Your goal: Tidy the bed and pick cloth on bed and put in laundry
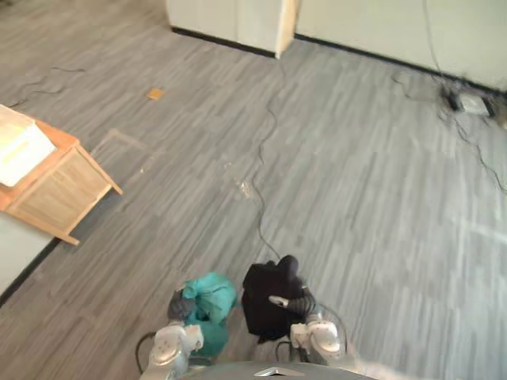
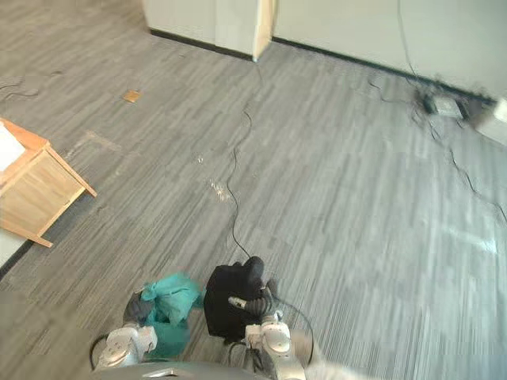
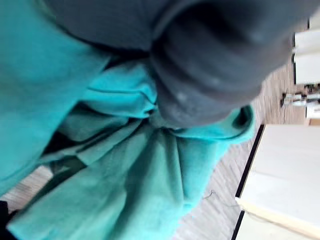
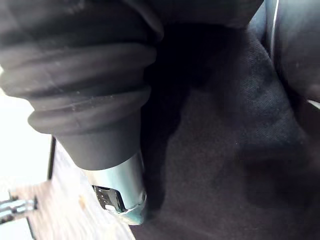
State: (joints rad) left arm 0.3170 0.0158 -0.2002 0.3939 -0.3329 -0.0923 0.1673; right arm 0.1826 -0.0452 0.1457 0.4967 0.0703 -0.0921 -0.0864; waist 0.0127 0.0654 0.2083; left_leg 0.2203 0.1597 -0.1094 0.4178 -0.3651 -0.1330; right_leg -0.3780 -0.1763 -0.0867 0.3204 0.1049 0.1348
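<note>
Nearest the head camera, I record the robot's left hand (image 1: 181, 305) low at the left, buried in a bunched teal fabric garment (image 1: 212, 299) that hangs from it above the grey wood-plank floor (image 1: 356, 198). In its own wrist view the teal folds wrap around the dark ribbed cover, so I cannot tell whether that hand is clenched or loose. Just beside it, to the right, the right hand (image 1: 297, 303) carries a crumpled black fabric garment (image 1: 261, 309). Its silver thumb (image 4: 120, 195) lies across the black cloth and presses into it, so I log this hand as pinching the garment. The two garments hang side by side, close together, both clear of the floor as far as I can judge. Well apart from them, at the left edge, stands a light wooden cabinet with slatted sides and splayed legs (image 1: 63, 190), with a pale flat object (image 1: 20, 146) resting on top. A small tan scrap (image 1: 154, 93) lies on the floor beyond the cabinet. White wall panels with a black skirting strip (image 1: 238, 20) close off the far side.
</note>
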